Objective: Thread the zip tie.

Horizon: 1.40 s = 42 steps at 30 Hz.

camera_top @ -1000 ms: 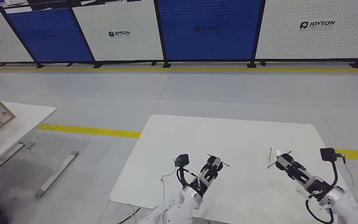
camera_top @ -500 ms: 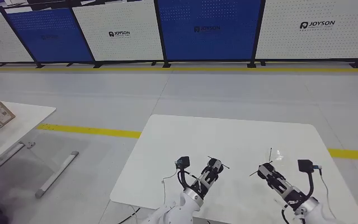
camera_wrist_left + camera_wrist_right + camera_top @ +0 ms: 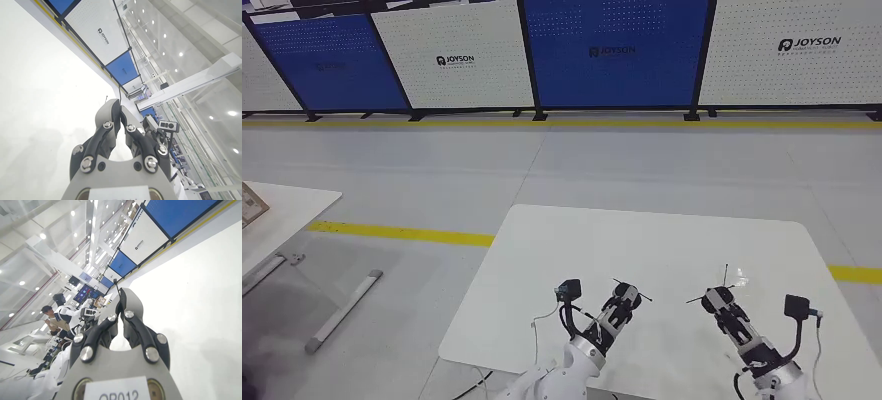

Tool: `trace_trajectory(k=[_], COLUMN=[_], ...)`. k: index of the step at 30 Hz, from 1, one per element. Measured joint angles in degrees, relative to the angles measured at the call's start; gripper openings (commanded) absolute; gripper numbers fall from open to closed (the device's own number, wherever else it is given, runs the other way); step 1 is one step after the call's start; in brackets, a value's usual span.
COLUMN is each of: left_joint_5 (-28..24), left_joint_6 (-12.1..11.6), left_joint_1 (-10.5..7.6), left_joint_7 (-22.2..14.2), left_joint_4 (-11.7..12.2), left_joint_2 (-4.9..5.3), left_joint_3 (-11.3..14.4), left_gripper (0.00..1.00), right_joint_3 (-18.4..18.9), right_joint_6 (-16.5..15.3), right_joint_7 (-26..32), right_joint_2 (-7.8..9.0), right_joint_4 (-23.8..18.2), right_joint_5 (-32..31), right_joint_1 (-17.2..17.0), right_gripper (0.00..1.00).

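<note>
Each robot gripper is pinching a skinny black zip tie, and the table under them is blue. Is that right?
Almost. The table is white, not blue, as the top view shows; the blue belongs to the wall panels behind. The rest holds: the left gripper and the right gripper each pinch a skinny black zip tie.

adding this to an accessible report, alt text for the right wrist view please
The right gripper is shut on a thin black zip tie, whose end sticks out past the fingertips. A white table lies beyond it.
</note>
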Motion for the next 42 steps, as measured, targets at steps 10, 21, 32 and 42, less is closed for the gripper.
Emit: trace_trajectory(k=[10, 21, 32, 42], left_joint_5=[-0.93, -3.16, -3.17, -3.17], left_joint_6=[0.05, 0.67, 0.67, 0.67], left_joint_1=[0.05, -0.35, -0.35, -0.35], left_joint_7=[0.03, 0.39, 0.38, 0.38], left_joint_4=[-0.02, 0.30, 0.30, 0.30], left_joint_2=[-0.11, -0.77, -0.77, -0.77], left_joint_3=[-0.09, 0.83, 0.83, 0.83], left_gripper=[0.00, 0.00, 0.00, 0.00], right_joint_3=[-3.60, -3.61, -10.99, -10.74], right_joint_6=[1.99, 2.01, 3.12, 3.64], right_joint_7=[-6.01, -6.04, -17.42, -15.58], right_joint_2=[-0.68, -0.68, -2.76, -2.92], right_joint_4=[0.71, 0.71, 2.35, 2.66], right_joint_5=[-6.44, -6.44, -11.72, -9.31], right_joint_1=[-0.13, -0.13, 0.90, 1.30], right_gripper=[0.00, 0.00, 0.00, 0.00])
